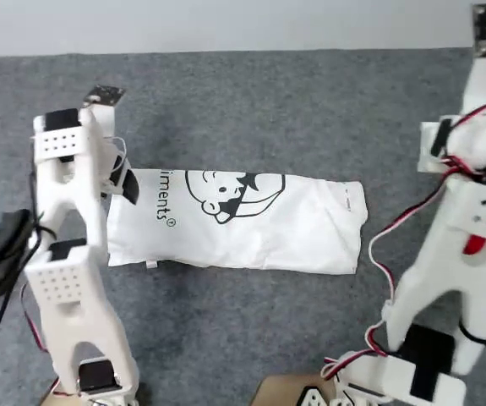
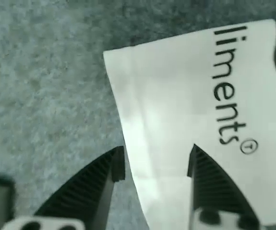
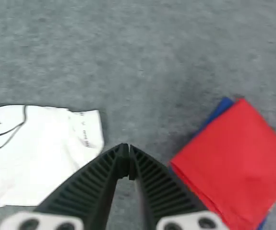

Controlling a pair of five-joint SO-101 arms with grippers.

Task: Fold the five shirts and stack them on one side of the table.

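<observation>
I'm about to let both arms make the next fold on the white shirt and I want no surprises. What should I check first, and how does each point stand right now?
1. The left gripper is open: ok, jaws wide apart.
2. It straddles the end edge of the white shirt: ok, one finger over cloth, one over the table.
3. Its fingers touch the cloth: cannot tell.
4. The right gripper is ready at the other end: not ok, it is shut and over the table beside the shirt.
5. The stack is in place: ok, the red shirt lies folded on a blue shirt.
</observation>
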